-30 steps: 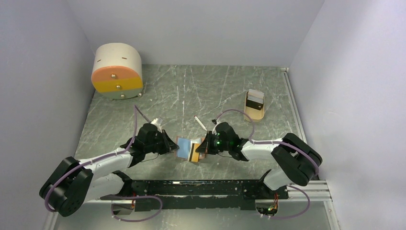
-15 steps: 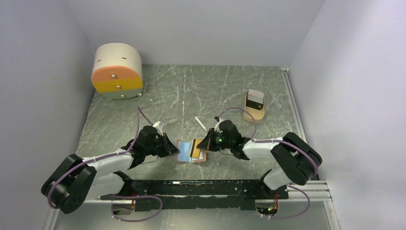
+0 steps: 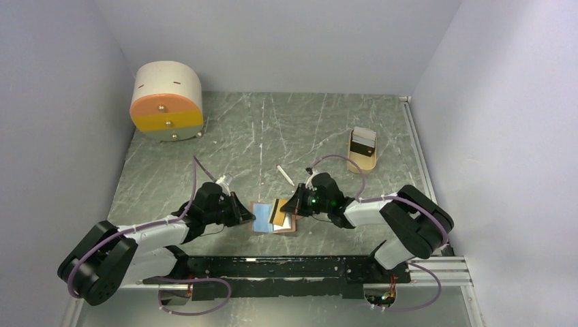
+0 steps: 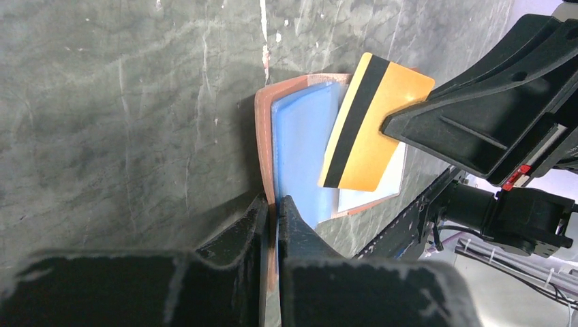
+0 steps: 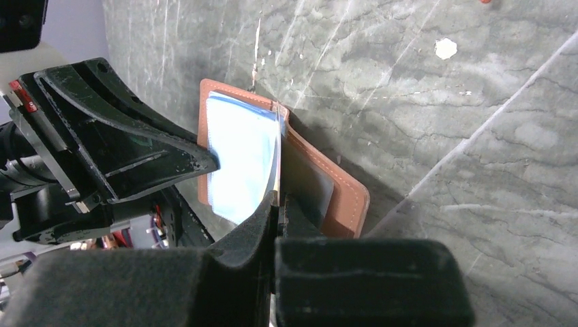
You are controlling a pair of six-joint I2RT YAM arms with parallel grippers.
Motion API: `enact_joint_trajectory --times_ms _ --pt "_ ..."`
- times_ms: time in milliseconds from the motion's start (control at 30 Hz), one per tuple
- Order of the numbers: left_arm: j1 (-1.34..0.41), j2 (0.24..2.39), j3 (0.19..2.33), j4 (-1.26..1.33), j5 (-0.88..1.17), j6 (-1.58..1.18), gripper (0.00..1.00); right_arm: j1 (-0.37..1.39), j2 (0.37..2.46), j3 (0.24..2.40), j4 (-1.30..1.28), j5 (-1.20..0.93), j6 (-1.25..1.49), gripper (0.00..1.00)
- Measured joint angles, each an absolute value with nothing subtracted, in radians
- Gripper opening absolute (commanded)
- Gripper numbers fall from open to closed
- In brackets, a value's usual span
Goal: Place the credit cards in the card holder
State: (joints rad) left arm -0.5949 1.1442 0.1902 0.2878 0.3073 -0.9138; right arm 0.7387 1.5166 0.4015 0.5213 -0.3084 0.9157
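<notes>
Left tool point(image 4: 272, 208) pinches the rim of the card holder point(image 4: 262, 129); right tool point(image 5: 278, 203) pinches a yellow card point(image 4: 368, 129) over it.

Left arm point(image 3: 146, 235), white with black joints: stretched low from its near-left base toward the centre, wrist close to level. Left gripper point(image 4: 275, 204): black fingers closed, pinching the left edge of a brown leather card holder point(image 4: 262, 129). Right arm point(image 3: 371, 210): folded at the elbow, forearm reaching left and held low. Right gripper point(image 5: 278, 201): fingers closed tight on a yellow plastic card with a black stripe point(image 4: 375, 129). The two grippers face each other, near but apart.
</notes>
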Motion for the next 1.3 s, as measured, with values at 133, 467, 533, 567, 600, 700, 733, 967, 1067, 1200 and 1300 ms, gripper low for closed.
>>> enact_joint_trajectory --times_ms 133,467,533,567,600,700,733,967,1067,1200,1300 --pt "-0.595 1.141 0.185 0.289 0.307 -0.916 0.09 0.738 1.511 0.392 0.53 -0.299 0.916 0.0" --pt "-0.595 1.134 0.185 0.287 0.307 -0.916 0.09 0.732 1.531 0.385 0.558 -0.316 0.902 0.0" --pt "-0.595 1.134 0.185 0.287 0.307 -0.916 0.09 0.733 1.547 0.387 0.57 -0.332 0.9 0.0" --pt "-0.595 1.134 0.185 0.287 0.307 -0.916 0.09 0.733 1.552 0.387 0.577 -0.342 0.899 0.0" --pt "-0.595 1.134 0.185 0.287 0.307 -0.916 0.09 0.733 1.555 0.387 0.579 -0.348 0.897 0.0" --pt "-0.595 1.134 0.185 0.287 0.307 -0.916 0.09 0.735 1.559 0.387 0.58 -0.366 0.891 0.0" --pt "-0.595 1.134 0.185 0.287 0.307 -0.916 0.09 0.735 1.56 0.387 0.58 -0.372 0.889 0.0" --pt "-0.595 1.142 0.185 0.287 0.307 -0.916 0.09 0.742 1.596 0.411 0.58 -0.424 0.876 0.0" --pt "-0.595 1.15 0.185 0.288 0.306 -0.916 0.09 0.749 1.617 0.427 0.583 -0.441 0.875 0.0" --pt "-0.595 1.154 0.185 0.288 0.306 -0.916 0.09 0.76 1.637 0.446 0.58 -0.456 0.873 0.0" --pt "-0.595 1.153 0.185 0.286 0.305 -0.916 0.09 0.765 1.646 0.465 0.561 -0.459 0.864 0.0"
